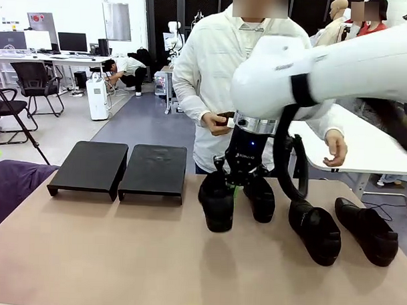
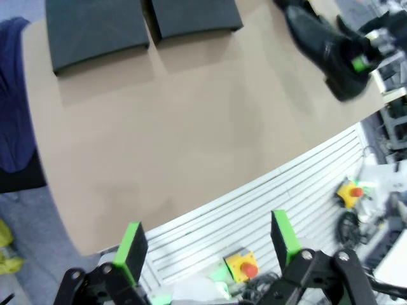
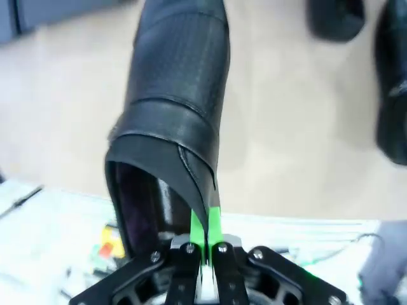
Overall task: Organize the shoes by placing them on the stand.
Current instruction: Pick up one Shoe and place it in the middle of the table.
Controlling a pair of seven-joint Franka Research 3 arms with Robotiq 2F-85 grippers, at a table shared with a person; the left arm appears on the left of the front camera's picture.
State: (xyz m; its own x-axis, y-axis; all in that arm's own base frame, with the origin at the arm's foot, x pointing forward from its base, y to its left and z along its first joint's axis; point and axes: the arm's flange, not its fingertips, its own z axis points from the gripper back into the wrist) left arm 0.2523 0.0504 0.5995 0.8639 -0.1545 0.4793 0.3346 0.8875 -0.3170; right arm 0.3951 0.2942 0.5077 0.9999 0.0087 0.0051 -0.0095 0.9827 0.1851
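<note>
- Your right gripper [image 1: 234,185] [image 3: 205,223] is clamped on the heel rim of 1 shoe [image 1: 217,208] [image 3: 181,89]. The green pads pinch the leather tight.
- You find that shoe to the right of the stand [image 1: 89,165] [image 2: 95,25], near its right tray [image 1: 155,169] [image 2: 194,16] but not touching it. The toe points toward the far side of the table [image 1: 119,263] [image 2: 191,127]. You cannot tell whether the sole touches the tabletop.
- A 2nd shoe [image 1: 261,198] sits just beside the held one, on the side away from the stand.
- The 3rd shoe [image 1: 314,231] and 4th shoe [image 1: 366,230] lie farther right again, well apart from the stand. Their toes point toward the far side and to the left.
- The stand's 2 trays sit side by side, nearly touching, sloping up toward the far edge.
- Your left gripper [image 2: 206,240] is open, its pads spread wide. It hangs off the table's near edge, well apart from the stand.
- A person [image 1: 220,66] stands across the table, behind the shoes and to the right of the stand. Both hands are at waist height, apart from the shoes.
</note>
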